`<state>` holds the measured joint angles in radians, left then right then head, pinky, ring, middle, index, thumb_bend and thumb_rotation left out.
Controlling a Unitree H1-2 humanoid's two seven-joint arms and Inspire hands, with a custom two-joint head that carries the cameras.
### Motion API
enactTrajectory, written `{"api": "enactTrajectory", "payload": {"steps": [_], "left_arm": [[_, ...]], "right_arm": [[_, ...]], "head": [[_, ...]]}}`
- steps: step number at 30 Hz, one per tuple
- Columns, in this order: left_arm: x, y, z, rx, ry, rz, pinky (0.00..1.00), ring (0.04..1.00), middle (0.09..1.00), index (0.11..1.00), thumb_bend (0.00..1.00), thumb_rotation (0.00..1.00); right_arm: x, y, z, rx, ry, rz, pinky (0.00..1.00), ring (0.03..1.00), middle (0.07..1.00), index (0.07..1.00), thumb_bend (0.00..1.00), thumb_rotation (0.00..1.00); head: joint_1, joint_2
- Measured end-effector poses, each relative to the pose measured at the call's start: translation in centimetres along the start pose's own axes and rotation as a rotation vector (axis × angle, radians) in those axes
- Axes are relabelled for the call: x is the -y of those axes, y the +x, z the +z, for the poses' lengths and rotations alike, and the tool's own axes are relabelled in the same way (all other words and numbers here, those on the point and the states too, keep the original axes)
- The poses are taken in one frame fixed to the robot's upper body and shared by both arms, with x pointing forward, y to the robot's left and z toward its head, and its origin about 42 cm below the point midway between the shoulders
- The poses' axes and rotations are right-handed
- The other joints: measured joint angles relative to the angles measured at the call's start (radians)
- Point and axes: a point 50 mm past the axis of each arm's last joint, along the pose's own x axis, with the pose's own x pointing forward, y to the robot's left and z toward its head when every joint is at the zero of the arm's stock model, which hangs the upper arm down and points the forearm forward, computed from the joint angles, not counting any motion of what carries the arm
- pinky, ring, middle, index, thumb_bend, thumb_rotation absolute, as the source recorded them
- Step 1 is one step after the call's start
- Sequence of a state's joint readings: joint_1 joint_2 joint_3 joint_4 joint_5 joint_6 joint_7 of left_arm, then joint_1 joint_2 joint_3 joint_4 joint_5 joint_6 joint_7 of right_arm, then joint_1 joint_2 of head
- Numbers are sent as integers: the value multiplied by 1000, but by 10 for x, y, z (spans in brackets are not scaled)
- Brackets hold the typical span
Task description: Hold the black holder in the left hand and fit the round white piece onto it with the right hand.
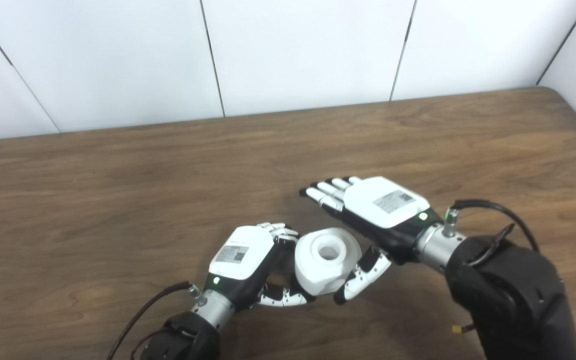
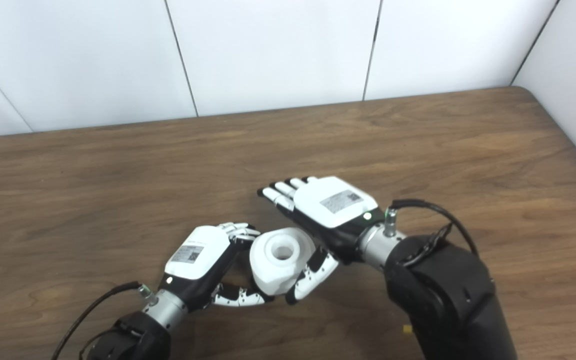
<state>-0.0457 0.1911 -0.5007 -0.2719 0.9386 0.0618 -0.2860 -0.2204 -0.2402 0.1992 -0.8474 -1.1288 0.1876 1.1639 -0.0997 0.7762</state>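
The round white piece (image 1: 327, 260), with a hole in its top, sits low over the table between my two hands. My left hand (image 1: 248, 260) is closed around its left side, fingers curled over the top edge and thumb (image 1: 283, 296) under its front. No black holder shows; it may be hidden under the piece or inside my left hand. My right hand (image 1: 373, 210) is just right of and behind the piece, fingers (image 1: 325, 192) stretched out flat and apart, holding nothing. Its thumb (image 1: 363, 275) lies against the piece's lower right side.
The brown wooden table (image 1: 118, 190) stretches to a white panelled wall (image 1: 298, 50) at the back, with its rounded far right corner (image 1: 563, 95). A black cable (image 1: 493, 207) loops over my right wrist and another (image 1: 143, 312) trails from my left wrist.
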Motion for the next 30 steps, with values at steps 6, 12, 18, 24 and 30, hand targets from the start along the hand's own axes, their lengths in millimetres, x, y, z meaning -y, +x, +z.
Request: {"api": "enactTrajectory", "payload": {"steps": [6,12,18,24,30], "left_arm": [[0,1,-3,10,2,-2,854,848,763,487,521,50],[0,1,-4,10,-6,-1,856,848,764,487,521,51],[-2,0,-6,6,-9,2,852,846,762,487,522,51],[-3,0,-6,4,-9,-1,852,847,765,488,521,52],[-7,-1,-5,-8,-12,-19,860,859,773,490,522,58]], "right_arm": [[20,-6,-3,-13,-13,-85,1000,1000,1000,1000,1000,476],[35,-13,-9,-25,-20,-147,1000,1000,1000,1000,1000,457],[37,-16,-13,-30,-16,-151,1000,1000,1000,1000,1000,474],[38,-18,-17,-41,-10,-155,1000,1000,1000,1000,1000,494],[46,-19,-21,-54,-12,-182,1000,1000,1000,999,1000,534]], "head": [[0,-5],[0,-5],[0,-3],[3,0],[8,3]]}}
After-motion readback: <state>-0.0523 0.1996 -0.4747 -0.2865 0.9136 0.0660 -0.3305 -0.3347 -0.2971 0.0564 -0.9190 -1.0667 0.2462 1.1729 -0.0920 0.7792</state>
